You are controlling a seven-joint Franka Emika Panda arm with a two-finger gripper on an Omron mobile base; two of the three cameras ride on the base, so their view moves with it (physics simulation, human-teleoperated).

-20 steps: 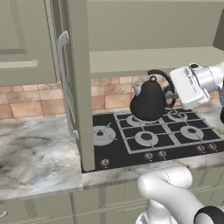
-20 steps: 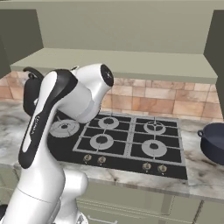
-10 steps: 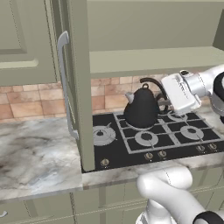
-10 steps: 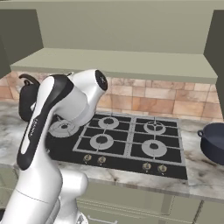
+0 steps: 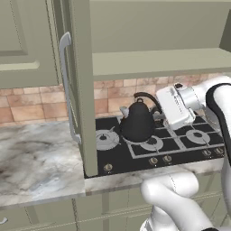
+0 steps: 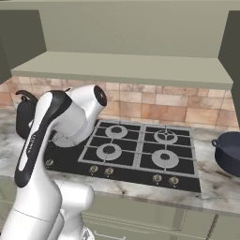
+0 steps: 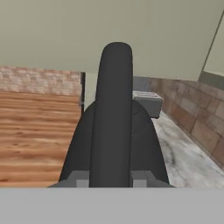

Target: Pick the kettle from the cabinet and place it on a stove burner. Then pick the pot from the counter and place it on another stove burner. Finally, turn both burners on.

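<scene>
At nine o'clock the cabinet (image 5: 79, 90) door stands open. I have the kettle (image 5: 136, 122) hanging over the stove's left side, the gripper (image 5: 159, 109) pinching its loop handle at three o'clock. I'd lower it upright onto the stove burner (image 5: 105, 139) at its eight o'clock, releasing only once it's seated. The pot (image 6: 228, 152) waits on the counter (image 6: 220, 180).

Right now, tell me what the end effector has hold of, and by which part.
The end effector is shut on the kettle, gripping its arched loop handle. The kettle hangs over the stove.
</scene>
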